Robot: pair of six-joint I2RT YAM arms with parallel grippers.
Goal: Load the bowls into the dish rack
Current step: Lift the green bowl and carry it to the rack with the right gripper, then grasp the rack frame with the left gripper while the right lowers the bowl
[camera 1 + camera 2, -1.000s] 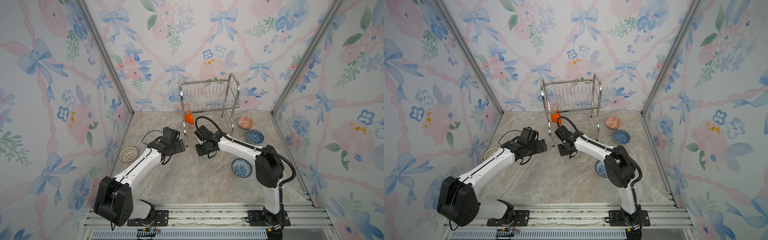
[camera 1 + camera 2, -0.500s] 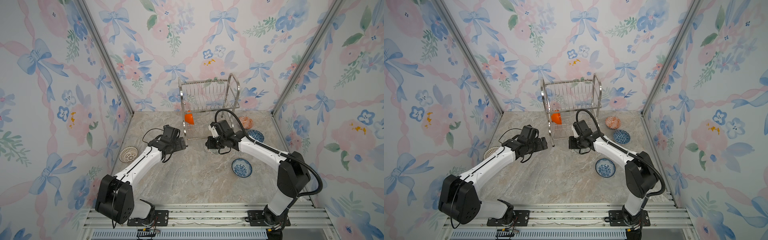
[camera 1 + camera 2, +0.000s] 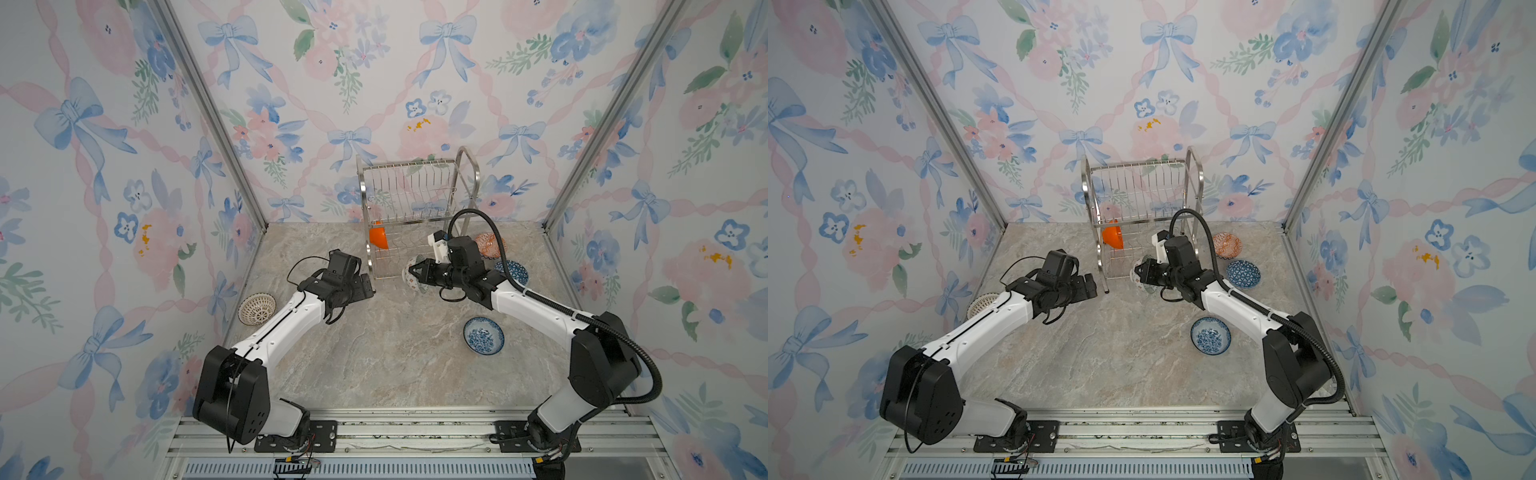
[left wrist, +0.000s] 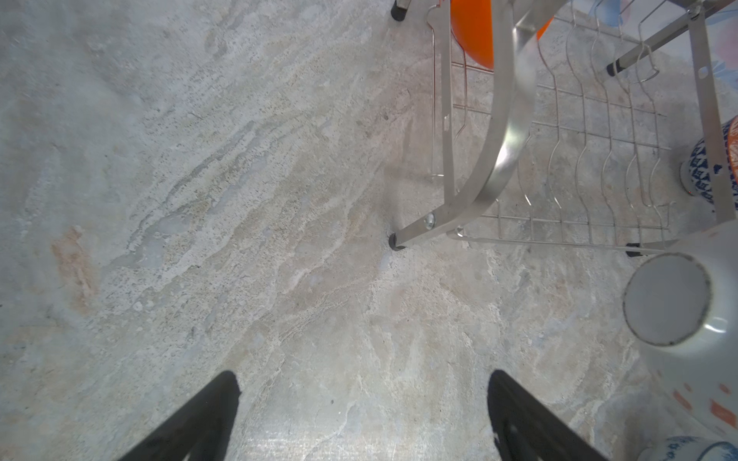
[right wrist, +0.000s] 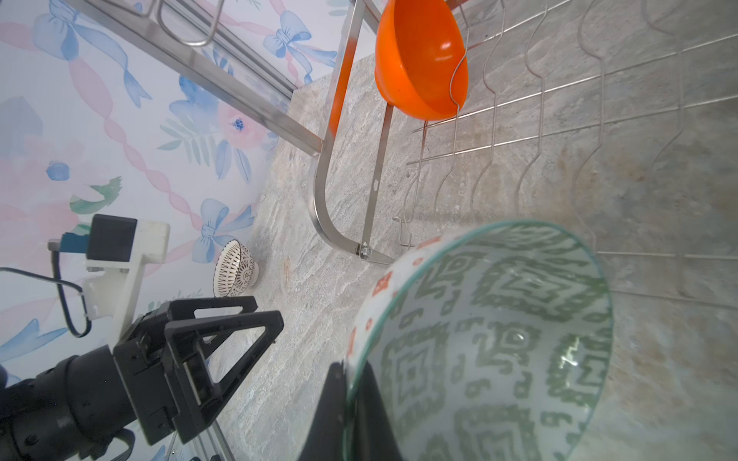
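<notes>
The right hand (image 3: pixel 419 271) is clamped on the rim of the green bowl (image 5: pixel 499 339). A second ago this hand and its bowl were lower and farther from the rack, close to the left hand. Now they are at the front of the rack (image 3: pixel 415 187), just by the low shelf. The bowl is off the table (image 3: pixel 395 374) and tipped on its side, with its bottom toward the left hand. I think this bowl is about to go into the low shelf.

The left hand (image 3: pixel 365 286) has hardly moved. It is by the rack's left front leg, its fingers wide apart and holding nothing.

In the rack, the low shelf holds only the orange bowl (image 3: pixel 379 239). It stands on its edge at the left end. The top shelf looks bare.

Four bowls sit on the table. The white bowl (image 3: pixel 257 308) is far left by the wall. The blue flower bowl (image 3: pixel 483 336) is near the right arm. The dark blue bowl (image 3: pixel 513 272) and the red bowl (image 3: pixel 490 245) are just right of the rack. I see nothing inside any bowl. So one bowl is loaded and five are left.
</notes>
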